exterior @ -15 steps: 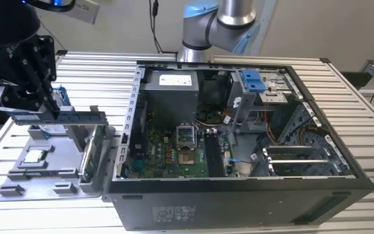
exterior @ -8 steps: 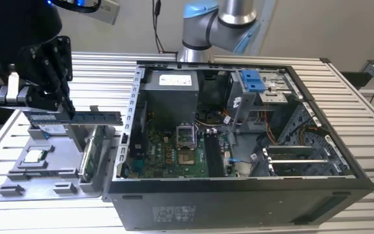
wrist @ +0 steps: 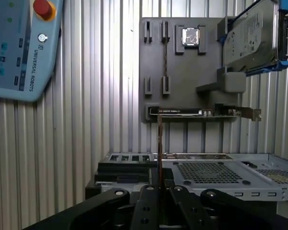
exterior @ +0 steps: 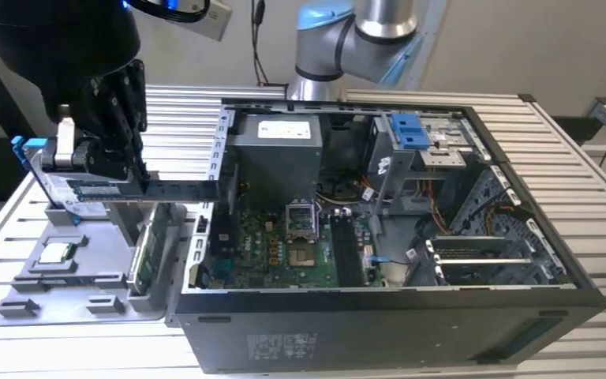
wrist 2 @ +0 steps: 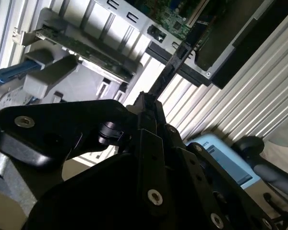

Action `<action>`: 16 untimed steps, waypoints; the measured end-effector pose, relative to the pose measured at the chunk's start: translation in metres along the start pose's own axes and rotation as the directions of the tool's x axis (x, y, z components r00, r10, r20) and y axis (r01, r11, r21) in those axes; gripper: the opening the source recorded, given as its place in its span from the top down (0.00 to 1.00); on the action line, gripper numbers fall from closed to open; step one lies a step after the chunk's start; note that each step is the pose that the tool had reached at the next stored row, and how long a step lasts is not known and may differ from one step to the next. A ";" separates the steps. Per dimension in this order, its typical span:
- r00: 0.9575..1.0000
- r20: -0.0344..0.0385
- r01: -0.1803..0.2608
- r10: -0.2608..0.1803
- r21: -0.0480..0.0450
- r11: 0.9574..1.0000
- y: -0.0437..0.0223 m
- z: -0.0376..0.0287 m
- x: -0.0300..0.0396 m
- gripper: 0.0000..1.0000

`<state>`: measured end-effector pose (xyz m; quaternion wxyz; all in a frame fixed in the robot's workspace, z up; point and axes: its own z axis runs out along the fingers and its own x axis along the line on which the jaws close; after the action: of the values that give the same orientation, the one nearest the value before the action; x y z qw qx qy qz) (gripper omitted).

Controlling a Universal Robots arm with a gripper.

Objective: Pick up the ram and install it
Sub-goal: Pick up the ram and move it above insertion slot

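The black end effector (exterior: 135, 183) is clamped on the middle of the ram (exterior: 182, 186). This thin, flat, dark stick is held level above the ribbed metal bench (exterior: 587, 260), at the exterior view's left of the boxy open case (exterior: 387, 335).

Ram (wrist: 159, 148) edge-on in gripper (wrist: 159, 188); gray tray (wrist: 182, 72) beyond

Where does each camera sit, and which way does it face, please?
Exterior view: mounted high, looking down at the open computer case and gray tray; the arm shows.
First wrist view: behind the jaws, looking past the ram at the tray.
Second wrist view: behind the jaws, looking obliquely past them at the computer case.
Both wrist views share the jaws shut on the ram.
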<state>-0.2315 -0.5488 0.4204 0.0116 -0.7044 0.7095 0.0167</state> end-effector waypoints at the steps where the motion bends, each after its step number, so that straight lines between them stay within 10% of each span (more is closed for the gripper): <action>1: 1.000 0.000 0.000 0.000 0.000 1.000 -0.0030 0.0000 0.0000 0.86; 16: 1.000 0.000 0.000 0.000 0.000 1.000 -0.0506 -0.0003 -0.0004 0.86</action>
<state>-0.1809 -0.5488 0.4203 0.0118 -0.7044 0.7095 0.0167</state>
